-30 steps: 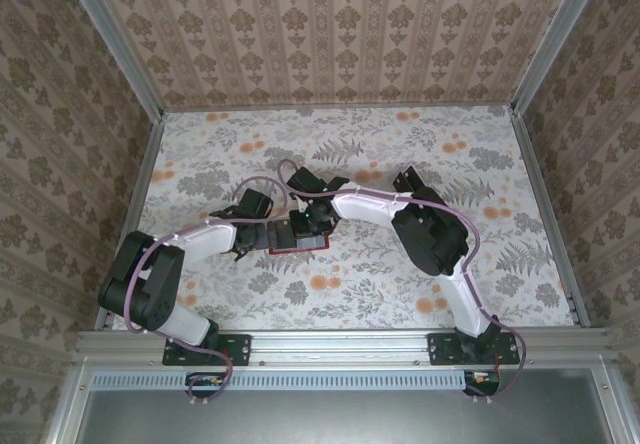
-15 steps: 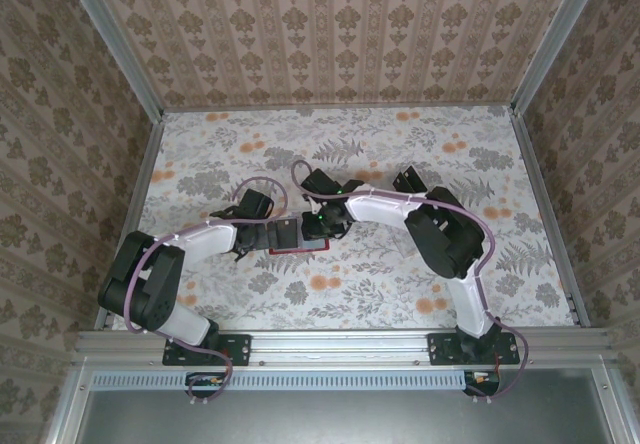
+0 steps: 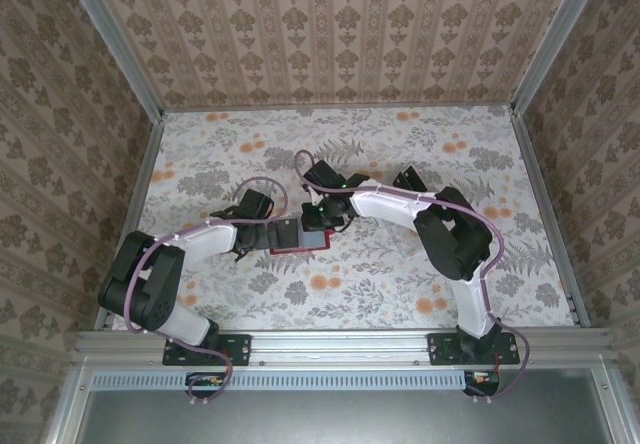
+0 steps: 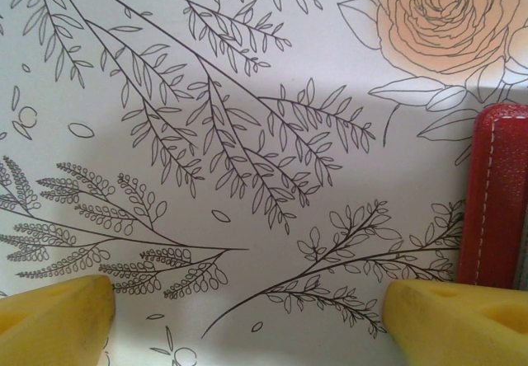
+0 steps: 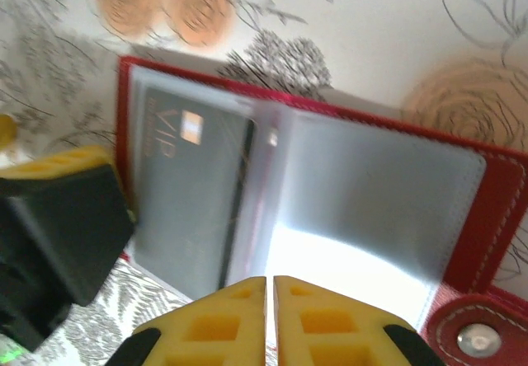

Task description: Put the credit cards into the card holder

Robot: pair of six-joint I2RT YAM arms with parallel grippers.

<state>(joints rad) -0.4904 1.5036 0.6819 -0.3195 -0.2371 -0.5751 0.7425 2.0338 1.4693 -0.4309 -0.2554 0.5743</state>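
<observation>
My right claw (image 5: pixel 270 316) sits at the bottom centre of its wrist view, its two yellow fingers pressed together with nothing visible between them. Just above them the red card holder (image 5: pixel 499 218) lies open on the flowered table (image 5: pixel 396 28), its clear sleeves spread across the middle of the frame. One dark card (image 5: pixel 194 193) marked VIP sits in the left sleeve; the right sleeve glares white. My left claw (image 4: pixel 247 325) stands wide apart and holds nothing, with a yellow fingertip (image 4: pixel 54 316) in each bottom corner of its view. The holder's red edge runs along the right border there. From above, the holder lies at frame centre between both claws.
</observation>
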